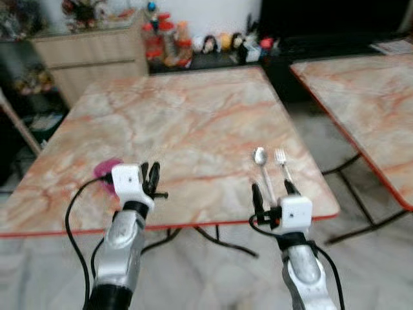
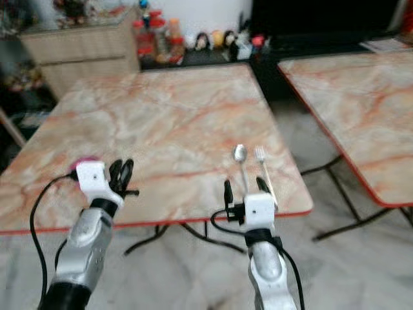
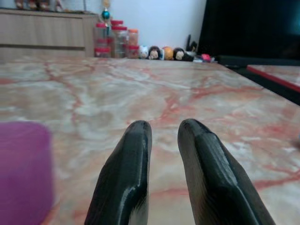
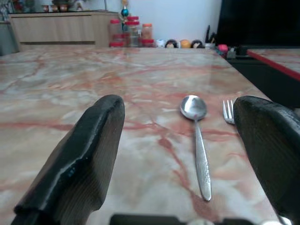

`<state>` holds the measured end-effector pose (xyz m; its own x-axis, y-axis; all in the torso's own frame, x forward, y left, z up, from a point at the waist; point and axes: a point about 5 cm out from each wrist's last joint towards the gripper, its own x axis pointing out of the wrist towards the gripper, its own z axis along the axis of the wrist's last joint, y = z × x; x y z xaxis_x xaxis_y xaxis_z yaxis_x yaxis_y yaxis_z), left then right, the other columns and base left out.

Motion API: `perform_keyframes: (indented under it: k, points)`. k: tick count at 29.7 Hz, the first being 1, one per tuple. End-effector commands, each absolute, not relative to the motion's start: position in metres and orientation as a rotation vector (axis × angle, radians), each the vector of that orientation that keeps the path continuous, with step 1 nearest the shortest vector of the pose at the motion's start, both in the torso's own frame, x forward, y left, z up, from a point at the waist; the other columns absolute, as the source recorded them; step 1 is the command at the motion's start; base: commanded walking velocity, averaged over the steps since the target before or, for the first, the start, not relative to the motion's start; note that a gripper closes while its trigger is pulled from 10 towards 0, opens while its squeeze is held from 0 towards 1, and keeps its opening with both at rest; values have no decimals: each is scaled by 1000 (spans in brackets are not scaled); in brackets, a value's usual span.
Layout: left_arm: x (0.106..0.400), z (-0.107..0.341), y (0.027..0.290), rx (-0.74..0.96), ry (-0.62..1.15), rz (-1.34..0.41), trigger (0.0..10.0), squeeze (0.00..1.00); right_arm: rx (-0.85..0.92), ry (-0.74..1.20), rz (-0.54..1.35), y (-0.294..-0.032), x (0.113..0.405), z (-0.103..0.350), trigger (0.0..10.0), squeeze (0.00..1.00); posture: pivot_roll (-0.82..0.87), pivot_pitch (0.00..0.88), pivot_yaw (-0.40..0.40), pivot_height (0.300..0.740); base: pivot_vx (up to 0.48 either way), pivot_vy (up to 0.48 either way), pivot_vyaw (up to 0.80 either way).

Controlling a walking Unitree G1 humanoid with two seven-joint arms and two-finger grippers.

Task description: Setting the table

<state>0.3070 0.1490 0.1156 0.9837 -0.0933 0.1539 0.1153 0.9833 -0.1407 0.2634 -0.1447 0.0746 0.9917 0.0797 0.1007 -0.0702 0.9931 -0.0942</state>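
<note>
The spoon (image 1: 262,169) and fork (image 1: 282,164) lie side by side, close but not touching, near the tabletop's front right corner, handles pointing at the front edge. The right gripper (image 1: 273,192) sits right at that edge with its fingers spread wide and nothing in them, the spoon lying between them in the wrist view. Risky bit imo: both pieces are flat on slick marble, so a closing finger could skid the spoon sideways into the fork, or shove either one off the front edge since they're so near it. The left gripper (image 1: 151,177) is over by the front left edge, fingers nearly together and holding nothing, just beside a purple cup (image 1: 107,169); a careless swing could knock that over. Beyond that, there's a second table (image 1: 361,97) off to the right, jars (image 1: 164,39) and little figurines (image 1: 216,42) past the far edge, nothing really blocking the cutlery.
</note>
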Motion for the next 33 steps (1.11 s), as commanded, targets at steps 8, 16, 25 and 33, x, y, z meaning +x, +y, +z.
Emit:
perform_keyframes:
  k: [8,16,25,33]
  points:
    - [310,125,150,-119,-176,-117,10000,0,-63,-102,59,-144,265,76,10000,0,15,0,96,728,0,0,-246]
    - [309,126,150,-114,-183,-119,10000,0,-72,-115,65,-143,263,77,10000,0,17,0,97,728,0,0,-195]
    - [310,128,149,-113,-193,-119,10000,0,-61,-114,59,-145,266,78,10000,0,19,0,97,728,0,0,-356]
    - [311,129,149,-114,-197,-123,10000,0,-71,-123,65,-143,265,78,10000,0,17,0,98,728,0,0,0]
